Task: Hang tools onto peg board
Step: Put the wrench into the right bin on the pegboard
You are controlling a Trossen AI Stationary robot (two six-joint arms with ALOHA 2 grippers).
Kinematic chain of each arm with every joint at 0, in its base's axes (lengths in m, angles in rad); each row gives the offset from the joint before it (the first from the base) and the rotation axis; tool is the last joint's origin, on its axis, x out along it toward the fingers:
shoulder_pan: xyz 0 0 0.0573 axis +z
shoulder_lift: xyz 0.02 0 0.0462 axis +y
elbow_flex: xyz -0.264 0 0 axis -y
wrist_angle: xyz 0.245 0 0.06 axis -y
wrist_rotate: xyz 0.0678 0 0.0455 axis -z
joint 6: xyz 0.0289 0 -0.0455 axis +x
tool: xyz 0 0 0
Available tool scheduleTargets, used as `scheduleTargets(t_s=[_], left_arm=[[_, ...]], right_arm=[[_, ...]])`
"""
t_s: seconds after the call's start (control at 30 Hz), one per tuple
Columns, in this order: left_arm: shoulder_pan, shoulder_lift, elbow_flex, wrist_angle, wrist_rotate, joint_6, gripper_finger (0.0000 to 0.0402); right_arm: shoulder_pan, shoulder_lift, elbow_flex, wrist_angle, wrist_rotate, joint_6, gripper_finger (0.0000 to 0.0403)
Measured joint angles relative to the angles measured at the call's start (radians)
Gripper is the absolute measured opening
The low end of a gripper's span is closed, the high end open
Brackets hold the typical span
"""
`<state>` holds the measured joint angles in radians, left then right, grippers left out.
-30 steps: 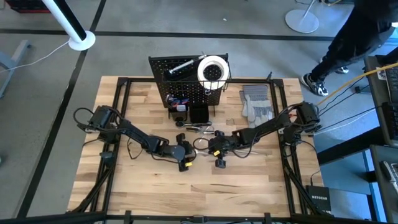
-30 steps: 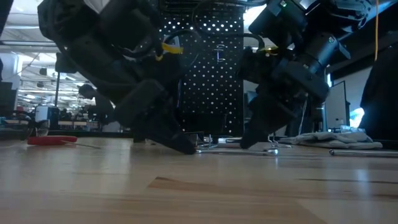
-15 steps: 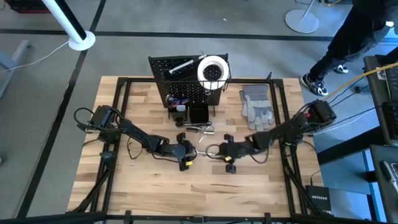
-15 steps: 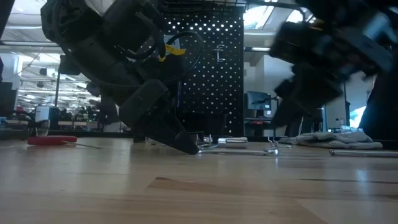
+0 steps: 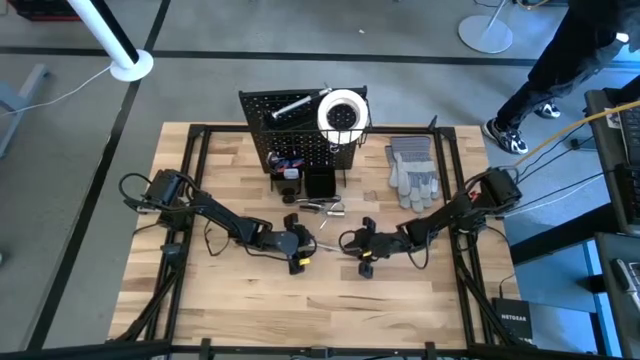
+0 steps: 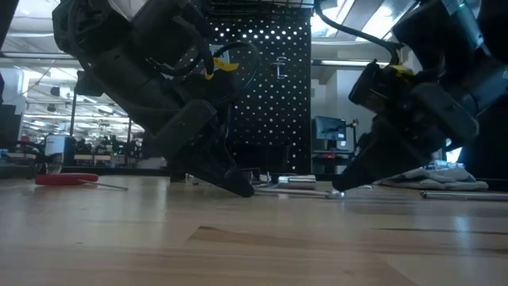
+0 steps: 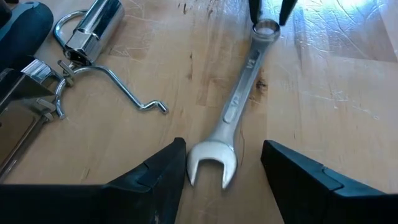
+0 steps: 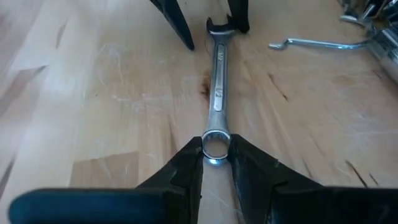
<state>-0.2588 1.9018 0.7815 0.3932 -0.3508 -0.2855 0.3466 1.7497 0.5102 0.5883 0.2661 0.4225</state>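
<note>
The pale wooden table top (image 5: 250, 300) made of glued strips stands on a grey smooth floor (image 5: 70, 180). A white round lamp base with a white pole (image 5: 131, 66) stands on the floor past one far corner, and a white cord (image 5: 60, 90) runs from it. A person in dark clothes and dark shoes (image 5: 560, 70) stands near the other far corner. Far behind the table, the big room (image 6: 48, 119) has rows of bright ceiling lights.
</note>
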Motion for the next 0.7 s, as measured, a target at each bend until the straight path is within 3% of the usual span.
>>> scheduleTargets(t_s=[0.17, 0.47, 0.7], left_arm=[[0.000, 0.000, 0.000, 0.000, 0.000, -0.001, 0.0202], [0.014, 0.005, 0.000, 0.005, 0.032, 0.005, 0.0201], [0.018, 0.040, 0.001, 0.029, 0.055, 0.001, 0.0177]], right_arm=[[0.000, 0.017, 0.000, 0.032, 0.013, -0.006, 0.0101], [0.000, 0.017, 0.000, 0.032, 0.012, -0.023, 0.0211], [0.000, 0.018, -0.001, 0.036, 0.034, -0.070, 0.0219]])
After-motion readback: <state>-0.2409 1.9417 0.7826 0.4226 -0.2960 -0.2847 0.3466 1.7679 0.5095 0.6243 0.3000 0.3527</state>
